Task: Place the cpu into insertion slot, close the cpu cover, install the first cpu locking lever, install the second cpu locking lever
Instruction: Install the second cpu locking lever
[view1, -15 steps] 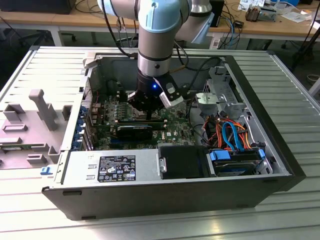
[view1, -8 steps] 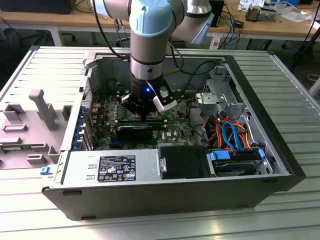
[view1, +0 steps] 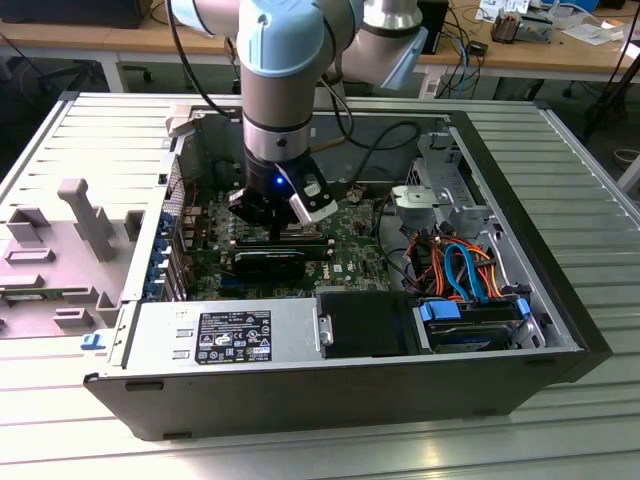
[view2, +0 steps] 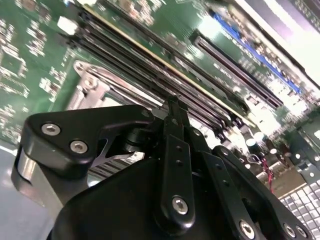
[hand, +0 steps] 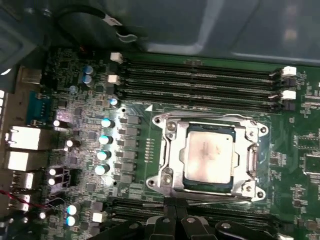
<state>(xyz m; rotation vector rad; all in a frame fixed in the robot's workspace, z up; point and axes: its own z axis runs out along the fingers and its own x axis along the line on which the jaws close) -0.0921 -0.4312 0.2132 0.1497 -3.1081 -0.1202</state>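
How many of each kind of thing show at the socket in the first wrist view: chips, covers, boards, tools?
cpu: 1
cpu cover: 1
motherboard: 1
tool: 0
Total: 3
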